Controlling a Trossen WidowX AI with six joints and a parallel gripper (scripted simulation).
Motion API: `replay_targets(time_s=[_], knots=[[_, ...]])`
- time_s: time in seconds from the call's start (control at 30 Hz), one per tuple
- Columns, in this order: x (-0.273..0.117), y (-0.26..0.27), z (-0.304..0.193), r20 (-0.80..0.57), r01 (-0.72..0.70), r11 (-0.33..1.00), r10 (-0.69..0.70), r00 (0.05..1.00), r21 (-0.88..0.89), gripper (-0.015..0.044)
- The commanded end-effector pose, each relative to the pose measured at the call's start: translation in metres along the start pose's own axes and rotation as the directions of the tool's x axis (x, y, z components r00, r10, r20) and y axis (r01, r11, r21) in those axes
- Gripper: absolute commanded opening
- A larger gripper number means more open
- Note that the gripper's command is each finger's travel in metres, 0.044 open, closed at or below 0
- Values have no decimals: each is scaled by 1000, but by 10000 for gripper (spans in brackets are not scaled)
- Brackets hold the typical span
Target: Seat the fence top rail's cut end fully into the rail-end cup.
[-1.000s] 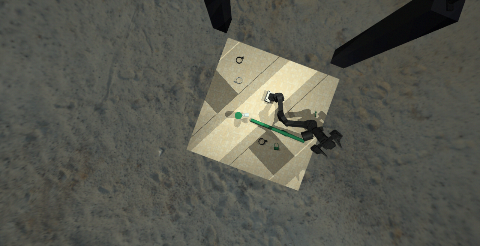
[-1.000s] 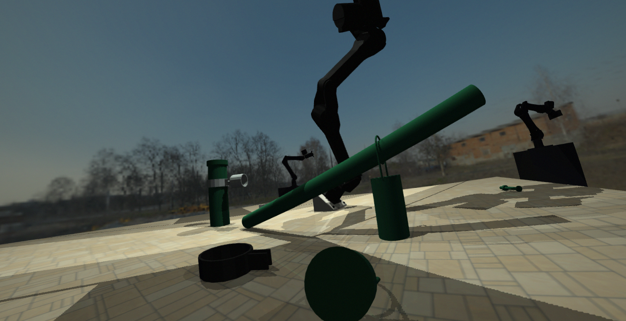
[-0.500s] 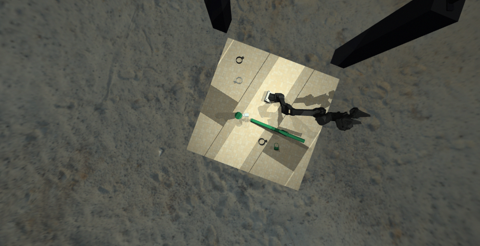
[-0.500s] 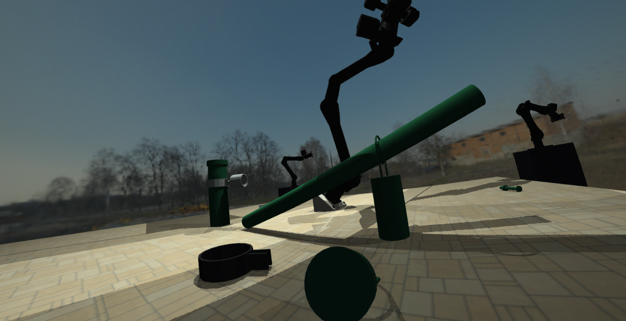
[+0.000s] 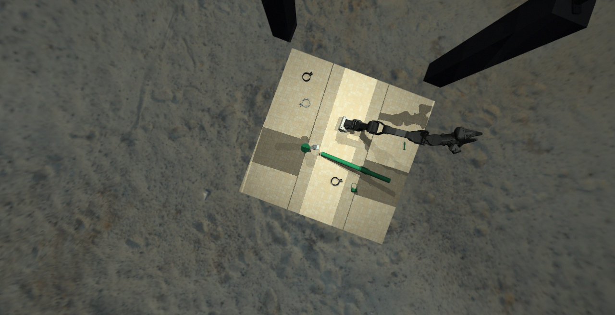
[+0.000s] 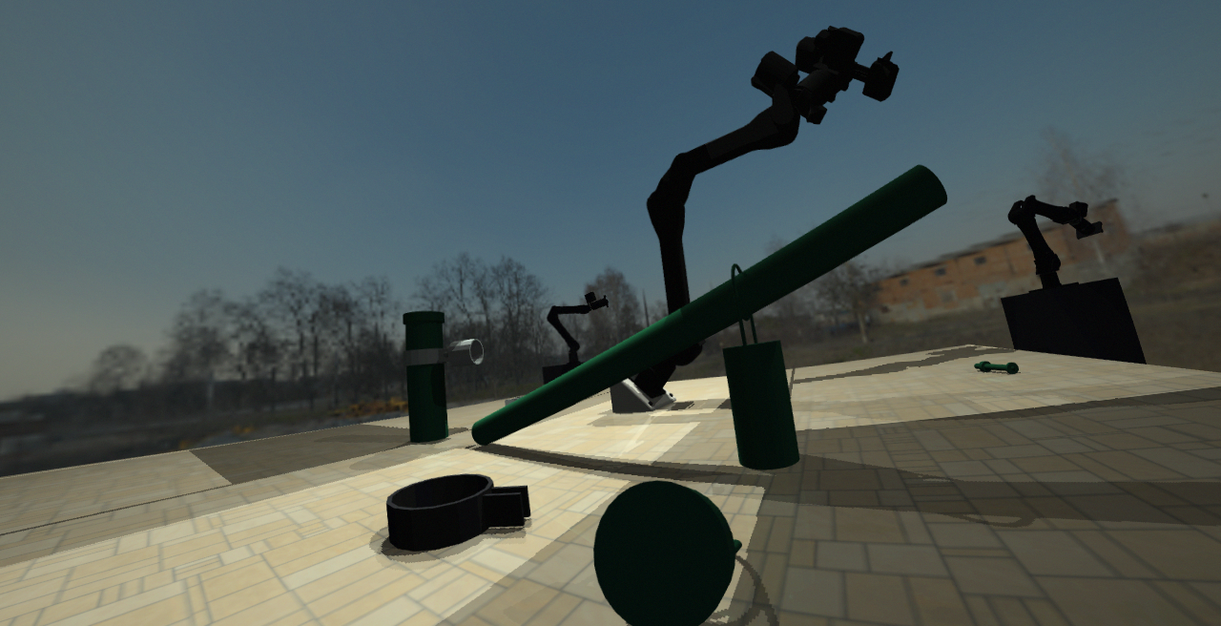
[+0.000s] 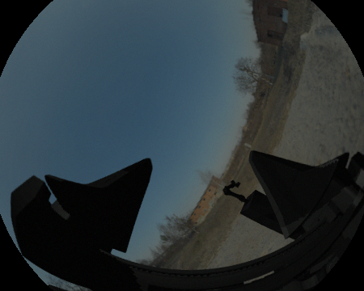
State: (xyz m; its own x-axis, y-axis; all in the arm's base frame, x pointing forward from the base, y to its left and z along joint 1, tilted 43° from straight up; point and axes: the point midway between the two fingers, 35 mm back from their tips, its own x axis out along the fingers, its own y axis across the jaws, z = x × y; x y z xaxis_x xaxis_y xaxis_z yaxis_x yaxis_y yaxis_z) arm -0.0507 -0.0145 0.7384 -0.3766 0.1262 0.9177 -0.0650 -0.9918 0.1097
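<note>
The green rail [image 5: 341, 161] [image 6: 819, 251] slants through the wire loop [image 6: 736, 290] of the cap on the short post [image 6: 761, 405]. Its low end rests on the paving near the foot of the big post [image 5: 304, 147] [image 6: 425, 405], below and outside the silver cup [image 5: 316, 146] [image 6: 465, 352]. The cup hangs on the brace band [image 6: 423, 356], high on the post under its cap. My gripper [image 5: 478, 137] [image 7: 201, 160] is open and empty. It is in the air beyond the paving's right edge in the top view, away from the rail.
A black band [image 5: 331, 181] [image 6: 439, 527] and a green loop cap [image 5: 353, 188] [image 6: 664, 550] lie on the near side of the rail. A green bolt [image 5: 404, 145] [image 6: 996, 366] lies on the far side. Another black band and a silver band lie near my base. Other arms on black pedestals stand beyond.
</note>
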Motion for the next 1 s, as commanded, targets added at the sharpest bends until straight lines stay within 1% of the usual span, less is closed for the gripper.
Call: replay_targets(time_s=[0.0, 0.1, 0.23, 0.37, 0.5, 0.67, 0.77, 0.97], knots=[[1, -72, -11, -23, 206, 961, -214, 977, -186, 440], [-6, -111, -8, -9, 320, 899, -338, 941, -300, 440], [-22, -162, 5, 31, 456, 778, -492, 870, -432, 440], [-47, -206, 27, 94, 569, 624, -626, 774, -536, 440], [-79, -243, 55, 171, 657, 447, -734, 658, -607, 440], [-128, -275, 97, 281, 730, 211, -826, 488, -650, 440], [-153, -280, 119, 321, 745, 102, -858, 401, -659, 440], [-222, -290, 166, 417, 751, -149, -891, 181, -644, 440]])
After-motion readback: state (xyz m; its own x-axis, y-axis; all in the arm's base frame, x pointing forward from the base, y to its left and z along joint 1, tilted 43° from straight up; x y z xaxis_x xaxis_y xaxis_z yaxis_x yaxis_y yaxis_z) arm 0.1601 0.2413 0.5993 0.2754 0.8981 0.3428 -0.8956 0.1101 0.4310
